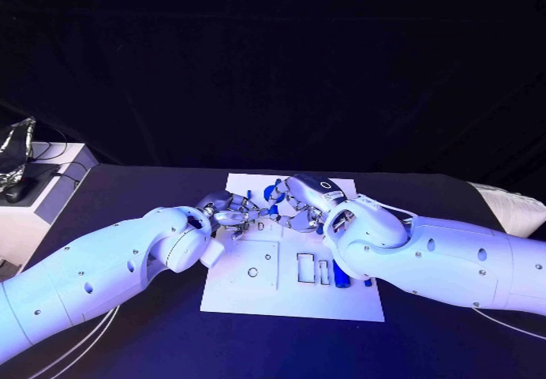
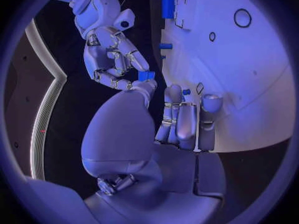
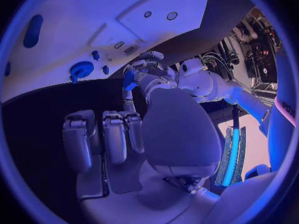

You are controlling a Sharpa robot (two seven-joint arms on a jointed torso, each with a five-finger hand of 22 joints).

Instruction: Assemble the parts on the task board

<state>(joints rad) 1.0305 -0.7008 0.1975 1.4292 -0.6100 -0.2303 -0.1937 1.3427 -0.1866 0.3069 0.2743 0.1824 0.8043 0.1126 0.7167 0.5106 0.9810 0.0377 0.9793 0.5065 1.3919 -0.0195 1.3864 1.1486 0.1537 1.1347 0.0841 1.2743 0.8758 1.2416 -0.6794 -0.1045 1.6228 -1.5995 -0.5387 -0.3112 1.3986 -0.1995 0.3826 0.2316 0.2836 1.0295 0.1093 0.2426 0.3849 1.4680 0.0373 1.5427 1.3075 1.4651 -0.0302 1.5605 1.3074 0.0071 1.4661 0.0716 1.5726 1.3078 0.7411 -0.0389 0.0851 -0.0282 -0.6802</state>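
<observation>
Both hands meet above the far edge of the task board. The right hand pinches one small blue part between its fingertips, above the board.

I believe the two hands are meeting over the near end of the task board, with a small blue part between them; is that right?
Not quite. The head view shows the left hand and the right hand meeting over the far end of the task board, not the near end. A small blue part is indeed between them, and the right hand grips it.
</observation>
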